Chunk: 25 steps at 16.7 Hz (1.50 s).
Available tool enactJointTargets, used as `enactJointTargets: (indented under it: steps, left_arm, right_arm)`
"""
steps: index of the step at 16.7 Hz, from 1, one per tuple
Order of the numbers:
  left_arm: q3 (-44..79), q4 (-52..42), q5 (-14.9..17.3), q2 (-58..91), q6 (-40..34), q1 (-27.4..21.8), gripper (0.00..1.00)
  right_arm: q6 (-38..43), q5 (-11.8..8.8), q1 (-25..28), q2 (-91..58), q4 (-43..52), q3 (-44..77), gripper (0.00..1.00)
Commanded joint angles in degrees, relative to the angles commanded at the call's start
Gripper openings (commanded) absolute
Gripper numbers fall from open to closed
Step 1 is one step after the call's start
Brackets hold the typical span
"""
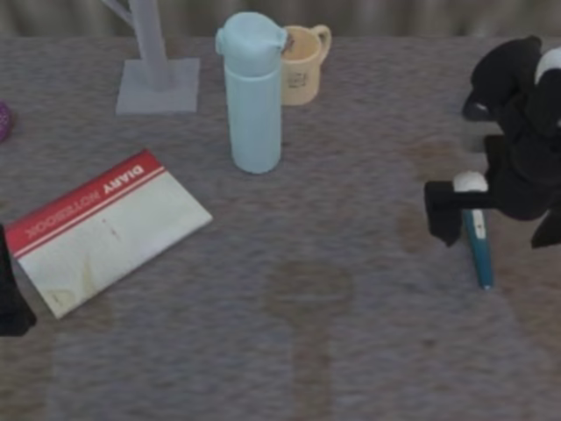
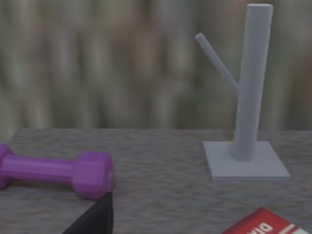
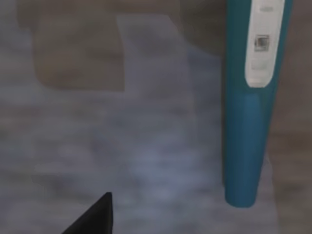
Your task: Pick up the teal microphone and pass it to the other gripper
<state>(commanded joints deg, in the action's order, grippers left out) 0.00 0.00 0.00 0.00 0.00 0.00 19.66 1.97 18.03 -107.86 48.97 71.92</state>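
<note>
- Teal microphone: lies on the tabletop at the right side, white head toward the far edge, handle tip toward the near edge. The right wrist view shows the teal handle with its white label against the tabletop.
- Right end effector: above the microphone's head end, one black finger just left of the handle; fingers spread, with the microphone between them; contact cannot be told.
- Left end effector: at the left edge of the tabletop, near the notebook; whether spread or pressed together cannot be told; only one black fingertip shows in the left wrist view.
- Diary notebook: red-banded, flat, left side.
- Light blue bottle: upright, far centre.
- Cream mug: just behind the bottle, at its right.
- Grey stand: square base, upright post, far left.
- Purple dumbbell: left edge, near the stand.
</note>
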Motion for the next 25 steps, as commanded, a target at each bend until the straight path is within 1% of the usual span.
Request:
enactJointTargets:
  steps: [5, 7, 12, 25]
  left_arm:
    - [0.0, 0.0, 0.0, 0.0, 0.0, 0.0, 1.0]
    - [0.0, 0.0, 0.0, 0.0, 0.0, 0.0, 1.0]
    - [0.0, 0.0, 0.0, 0.0, 0.0, 0.0, 1.0]
    - [0.0, 0.0, 0.0, 0.0, 0.0, 0.0, 1.0]
  right_arm:
    - [-0.07, 0.04, -0.16, -7.01, -12.0, -4.74, 1.0]
    - [-0.1, 0.05, -0.21, -9.07, -15.38, -6.13, 1.0]
    - [-0.1, 0.05, -0.23, -9.72, -16.36, -6.55, 1.0]
    - [-0.1, 0.05, -0.23, -9.72, -16.36, -6.55, 0.02]
